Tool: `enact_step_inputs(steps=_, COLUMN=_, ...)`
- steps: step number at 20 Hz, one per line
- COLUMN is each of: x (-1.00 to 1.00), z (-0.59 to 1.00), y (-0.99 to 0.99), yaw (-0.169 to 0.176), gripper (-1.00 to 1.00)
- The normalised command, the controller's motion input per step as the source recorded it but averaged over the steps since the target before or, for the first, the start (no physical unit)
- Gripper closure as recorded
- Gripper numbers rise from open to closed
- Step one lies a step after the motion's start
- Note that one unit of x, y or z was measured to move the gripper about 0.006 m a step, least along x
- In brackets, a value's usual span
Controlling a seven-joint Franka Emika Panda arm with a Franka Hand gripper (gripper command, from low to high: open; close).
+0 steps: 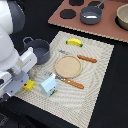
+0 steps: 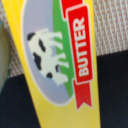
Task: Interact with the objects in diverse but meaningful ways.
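A yellow packet [image 2: 55, 65] with a cow picture and a red "BUTTER" banner fills the wrist view, very close to the camera. In the exterior view it shows as a small yellow shape [image 1: 30, 85] at the placemat's near left edge, right at my gripper [image 1: 25, 82]. The fingers are hidden, so I cannot tell whether they grip it. The pale-blue and white milk carton [image 1: 48, 86] stands just beside it. The dark grey handled pot [image 1: 39, 49] sits behind the arm. The yellow banana [image 1: 74, 42] lies at the mat's far edge. The small white bottle is out of view.
The woven beige placemat [image 1: 100, 75] holds a round wooden plate [image 1: 68, 65] and two orange-handled utensils [image 1: 86, 58] [image 1: 72, 82]. A brown board at the back carries a grey saucepan [image 1: 91, 15] and a bowl [image 1: 122, 17].
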Motion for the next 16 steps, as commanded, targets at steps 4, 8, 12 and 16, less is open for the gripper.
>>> enact_step_inputs(steps=4, x=0.01, z=0.00, y=-0.17, yaw=0.032, gripper=1.00)
enact_step_inputs(steps=8, x=0.07, z=0.03, y=-0.14, yaw=0.024, gripper=1.00)
enact_step_inputs(steps=12, x=0.24, z=0.87, y=-0.03, yaw=0.026, gripper=1.00)
enact_step_inputs(steps=16, x=0.38, z=1.00, y=0.13, yaw=0.007, gripper=1.00)
